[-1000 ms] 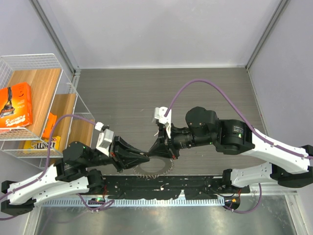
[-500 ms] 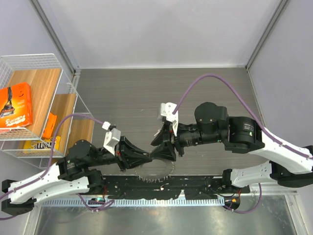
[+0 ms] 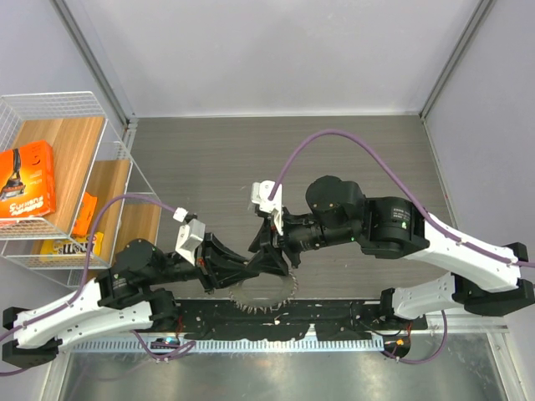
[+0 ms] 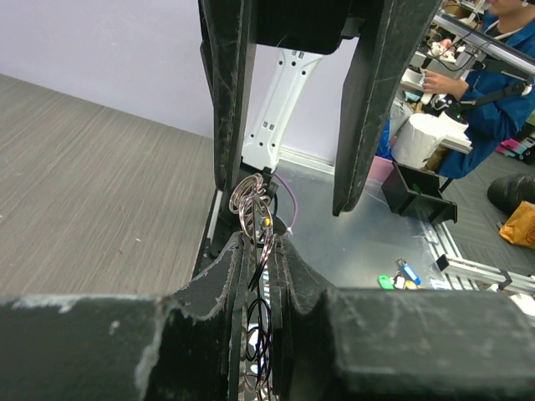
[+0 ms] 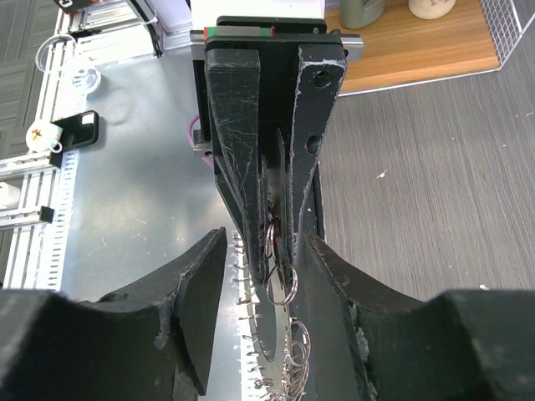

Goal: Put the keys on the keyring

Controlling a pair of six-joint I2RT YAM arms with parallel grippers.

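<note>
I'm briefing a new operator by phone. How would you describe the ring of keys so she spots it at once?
At the near edge of the table, the left gripper and right gripper meet tip to tip. The ring of keys shows just below those tips in the overhead view. It is the only silvery, saw-toothed disc, beside the black rail.

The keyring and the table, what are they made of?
The keyring looks like thin metal wire, silvery and polished: it glints. The table looks like grey wood-grain laminate, matte with fine streaks; maybe real wood.
</note>
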